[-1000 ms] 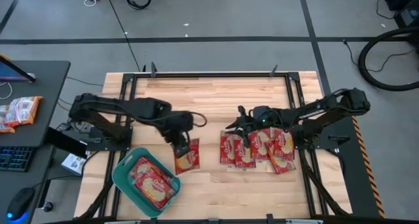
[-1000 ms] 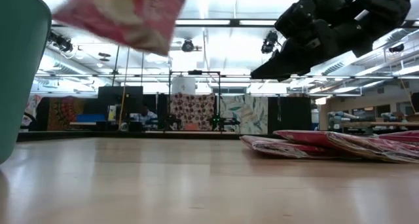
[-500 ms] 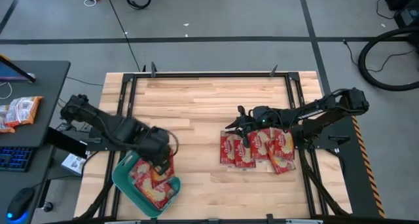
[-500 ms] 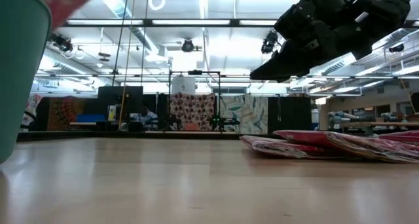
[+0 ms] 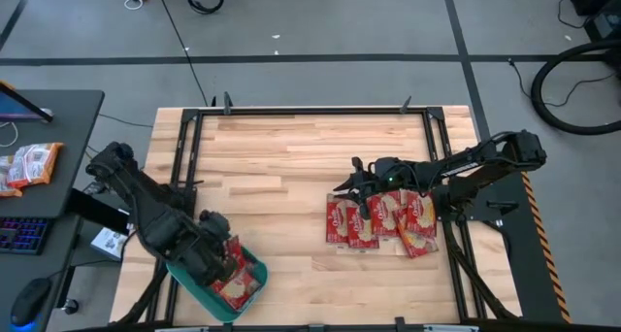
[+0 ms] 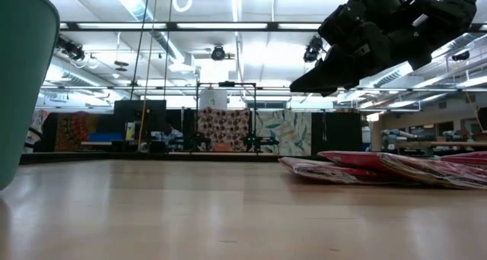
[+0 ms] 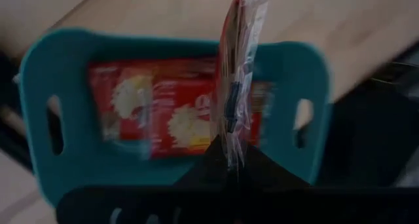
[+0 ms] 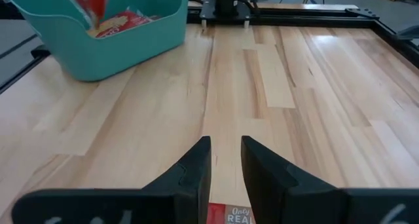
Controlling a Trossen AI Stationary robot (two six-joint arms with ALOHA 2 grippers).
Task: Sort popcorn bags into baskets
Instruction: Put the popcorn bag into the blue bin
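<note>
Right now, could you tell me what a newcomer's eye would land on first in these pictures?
Probably the left gripper, shut on a red popcorn bag held edge-on over the shallow teal-green plastic tray at the table's front-left corner, where more red bags lie. Next, the row of red bags on the wooden table, with the right gripper hovering open above them.

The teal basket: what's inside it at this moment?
Red popcorn bags lie flat in the teal basket; the left gripper holds another bag on edge above them. That bag and the arm hide part of the floor.
</note>
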